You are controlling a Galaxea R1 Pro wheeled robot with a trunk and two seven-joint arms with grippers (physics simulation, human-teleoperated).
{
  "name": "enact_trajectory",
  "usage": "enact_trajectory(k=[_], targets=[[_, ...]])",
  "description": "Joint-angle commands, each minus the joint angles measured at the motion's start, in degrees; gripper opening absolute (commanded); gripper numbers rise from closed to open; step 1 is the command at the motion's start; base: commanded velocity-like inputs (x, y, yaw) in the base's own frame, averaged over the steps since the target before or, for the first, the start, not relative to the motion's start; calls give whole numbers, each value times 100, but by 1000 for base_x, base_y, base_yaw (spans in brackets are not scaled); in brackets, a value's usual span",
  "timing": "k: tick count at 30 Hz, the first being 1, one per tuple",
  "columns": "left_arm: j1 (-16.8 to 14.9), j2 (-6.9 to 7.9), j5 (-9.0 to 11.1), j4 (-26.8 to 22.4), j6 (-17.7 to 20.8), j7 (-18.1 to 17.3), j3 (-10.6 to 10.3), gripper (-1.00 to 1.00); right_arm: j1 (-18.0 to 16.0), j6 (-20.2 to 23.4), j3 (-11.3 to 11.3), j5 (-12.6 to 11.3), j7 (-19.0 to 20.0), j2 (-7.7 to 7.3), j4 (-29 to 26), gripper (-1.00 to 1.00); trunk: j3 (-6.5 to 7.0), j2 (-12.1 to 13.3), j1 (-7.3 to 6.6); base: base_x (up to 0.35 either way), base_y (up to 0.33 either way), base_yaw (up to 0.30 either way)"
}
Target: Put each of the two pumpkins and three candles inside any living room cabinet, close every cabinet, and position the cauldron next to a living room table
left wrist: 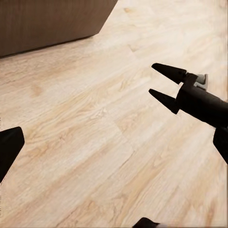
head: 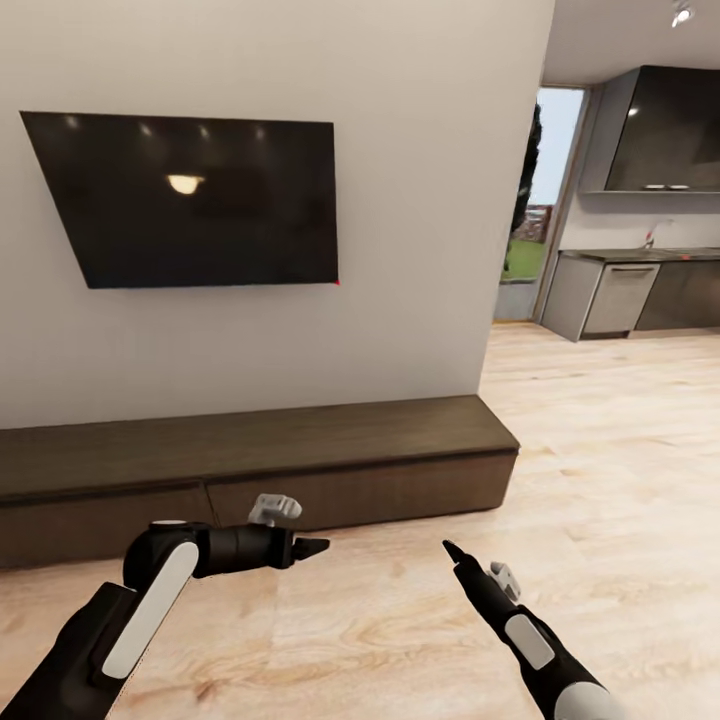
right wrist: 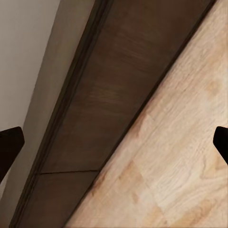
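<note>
The cabinet (head: 300,470), a long low dark-brown unit, runs along the wall beneath the television (head: 190,200), directly in front of you. Its flat drawer fronts sit flush, so it reads as fully closed, and nothing rests on the stretch of its top that you can see. No pumpkin, candle, cauldron or coffee table appears here, so the pictures give no sign whether any item is already stowed; judge the carrying work as still to do.

The left gripper (head: 310,548) hangs low just before the cabinet front, its fingers parted and empty. The right gripper (head: 452,550) hovers over the wood floor (head: 620,480); seen from the left wrist camera, its two fingers (left wrist: 170,72) stand apart with nothing between them.

The kitchen (head: 630,290) opens beyond the wall's corner, at your right.
</note>
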Motion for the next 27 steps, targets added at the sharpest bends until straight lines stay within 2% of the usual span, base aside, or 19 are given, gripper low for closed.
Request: enact_trajectory(k=[1, 4, 6, 7, 8, 10, 11, 15, 19, 23, 25, 27], targets=[[-5, 52, -51, -1, 7, -167, -1, 100, -6, 60, -37, -56, 18, 10, -6, 100, -6, -2, 2, 241, 148, 0], [-6, 125, -52, -1, 5, -336, 0, 100, -21, 68, -50, -77, 29, 14, -36, 100, -6, -2, 2, 203, 88, 0], [-7, 151, -52, -1, 4, -400, 1, 100, -56, 78, -56, -245, 52, 5, -54, 100, -6, -2, 2, 131, 36, 0], [-5, 163, -53, -1, 4, -432, 1, 100, -79, 92, -56, -547, 110, -5, -49, 100, -6, -2, 2, 61, 17, 0], [-3, 169, -51, -1, 4, -444, 1, 100, -92, 155, -57, -727, 146, -13, -42, 100, -6, -2, 2, 39, 11, 0], [-1, 172, -52, -3, 4, -452, -2, 100, -101, 304, -59, -851, 199, -33, -53, 100, -6, -2, 2, 28, 8, 0], [0, 174, -52, -2, 4, -459, -3, 100, -109, 629, -67, -963, 376, -88, -57, 100, -6, -2, 2, 13, 3, 0], [1, 175, -53, -2, 4, -464, -6, 100, -114, 1052, -82, -1060, 657, -306, -23, 100, -6, -2, 2, 6, 2, 0], [1, 176, -53, -2, 4, -465, -7, 100, -116, 1167, -102, -1085, 851, -403, -2, 100, -6, -2, 2, 2, 0, 0], [2, 176, -64, -1, -2, -466, -7, 100, -116, 1322, -406, -1089, 1207, -439, 11, 100, -6, -2, 2, 10, 0, 0], [2, 176, -77, 0, -9, -462, -7, 100, -116, 1712, -601, -1088, 1396, -453, 9, 100, -6, -2, 2, 134, 18, 0], [2, 176, -82, -1, -13, -461, -7, 100, -117, 1900, -669, -1084, 1461, -460, 6, 100, -6, -2, 2, 218, 49, 0]])
